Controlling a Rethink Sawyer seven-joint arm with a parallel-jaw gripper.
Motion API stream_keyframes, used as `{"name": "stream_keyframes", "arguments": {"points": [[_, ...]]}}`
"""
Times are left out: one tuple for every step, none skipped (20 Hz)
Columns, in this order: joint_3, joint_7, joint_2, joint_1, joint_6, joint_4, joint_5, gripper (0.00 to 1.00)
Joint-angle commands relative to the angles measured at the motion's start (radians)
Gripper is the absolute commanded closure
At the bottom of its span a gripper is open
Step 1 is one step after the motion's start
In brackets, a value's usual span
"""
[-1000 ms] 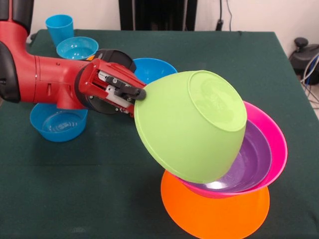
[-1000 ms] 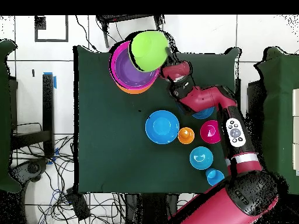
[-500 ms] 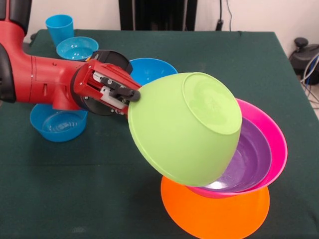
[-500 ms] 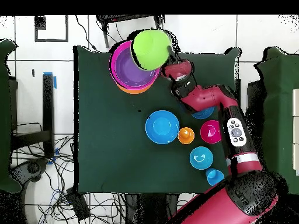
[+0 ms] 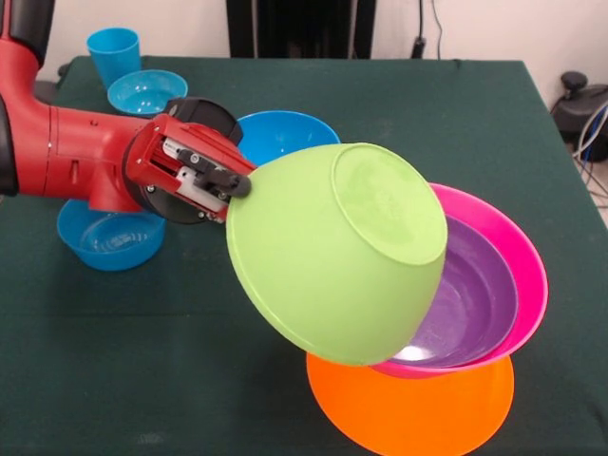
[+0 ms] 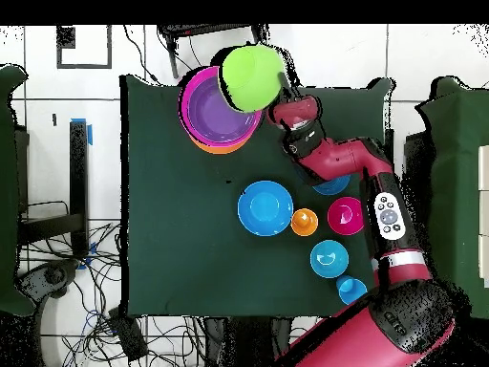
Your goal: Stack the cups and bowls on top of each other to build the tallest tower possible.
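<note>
Claw (image 5: 231, 180) clenched on green bowl (image 5: 334, 249) rim, bowl tipped, bottom facing us. We fear it knocks pink bowl (image 5: 518, 275) off orange base (image 5: 418, 404).

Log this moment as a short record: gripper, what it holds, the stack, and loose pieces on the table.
gripper: the gripper is shut on the rim of the green bowl
green bowl: tipped on its side, bottom toward the front camera, off to one side of the stack
stack: orange bowl as base, pink bowl on it, purple bowl nested inside
loose pieces: large blue bowl, orange cup, small pink bowl, light blue bowl, blue cup
</note>
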Motion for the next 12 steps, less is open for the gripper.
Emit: {"name": "stream_keyframes", "arguments": {"points": [[0.01, 0.251, 0.017, 0.029, 0.118, -0.087, -0.045, 1.0], [0.008, 0.251, 0.016, 0.031, 0.121, -0.088, -0.046, 1.0], [0.004, 0.251, 0.016, 0.032, 0.124, -0.089, -0.047, 1.0], [0.001, 0.25, 0.015, 0.031, 0.129, -0.089, -0.047, 1.0], [-0.002, 0.25, 0.013, 0.031, 0.132, -0.088, -0.047, 1.0], [-0.004, 0.249, 0.012, 0.032, 0.134, -0.088, -0.046, 1.0], [-0.006, 0.249, 0.012, 0.033, 0.135, -0.089, -0.046, 1.0], [-0.006, 0.249, 0.016, 0.034, 0.135, -0.094, -0.049, 1.0], [-0.007, 0.248, 0.017, 0.036, 0.136, -0.097, -0.049, 1.0], [-0.007, 0.248, 0.013, 0.036, 0.141, -0.096, -0.048, 1.0], [-0.009, 0.248, 0.013, 0.039, 0.146, -0.097, -0.049, 1.0], [-0.011, 0.247, 0.014, 0.042, 0.15, -0.099, -0.049, 1.0]]}}
